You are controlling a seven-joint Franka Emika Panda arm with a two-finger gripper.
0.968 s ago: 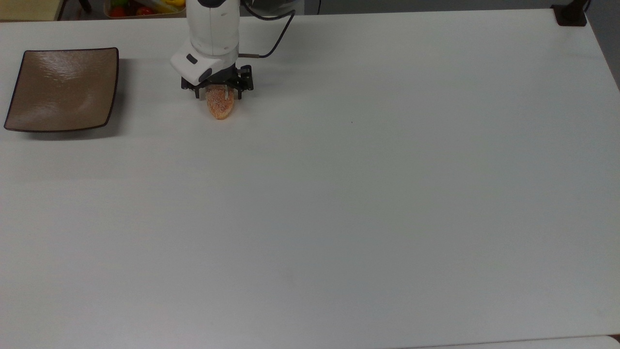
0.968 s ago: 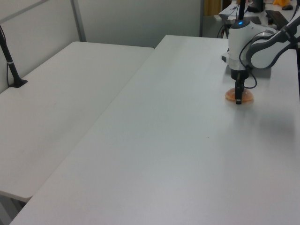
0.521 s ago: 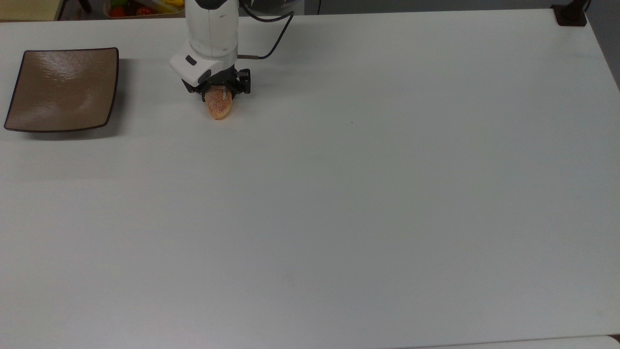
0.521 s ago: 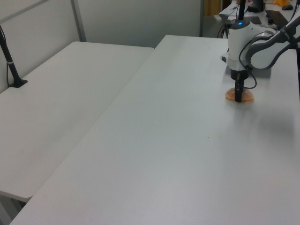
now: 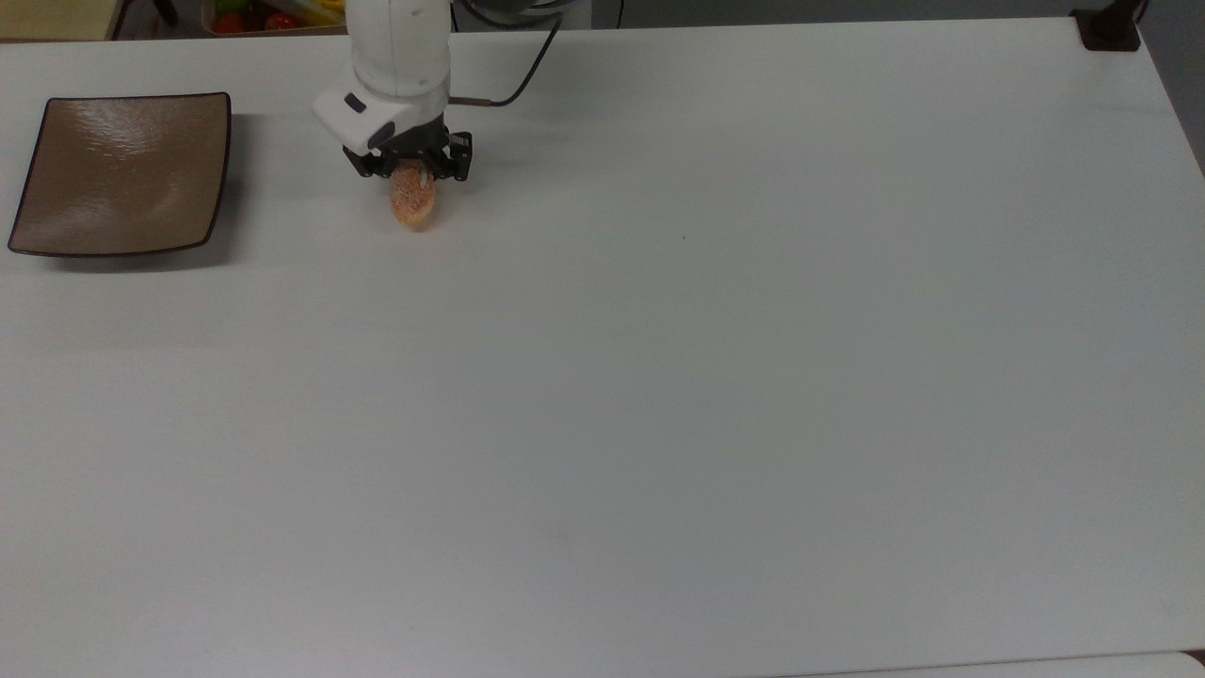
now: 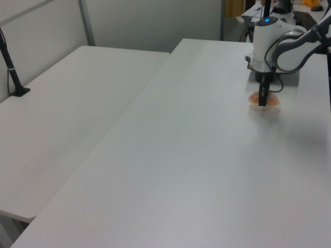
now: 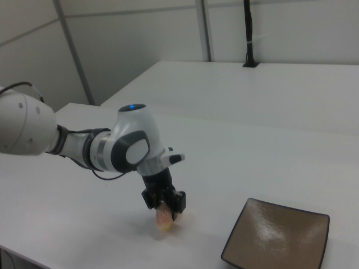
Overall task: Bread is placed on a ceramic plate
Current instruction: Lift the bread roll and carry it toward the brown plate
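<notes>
The arm reaches out over the white bench [image 5: 659, 377] from its far edge in the top view, its white last link pointing straight down and a black cable looping off its wrist. In the right view the arm comes in from the right view's left, bends at a rounded grey-and-white joint with a blue light on top, and turns downward to the gripper [image 7: 164, 205].

The gripper [image 5: 412, 175] is closed on the bread [image 5: 412, 198], its black fingers pressed against the two sides of the roll's middle. The bread [image 7: 164, 218] hangs from the fingers, lifted slightly off the bench surface, with a faint shadow under it. In the left view the gripper [image 6: 262, 98] stands upright with the bread [image 6: 264, 99] showing on either side of it.

The plate [image 5: 122, 174] sits near the bench's far corner on the top view's left, well apart from the bread. In the right view the plate [image 7: 279, 238] lies near the bench's near edge, to the right view's right of the gripper.
</notes>
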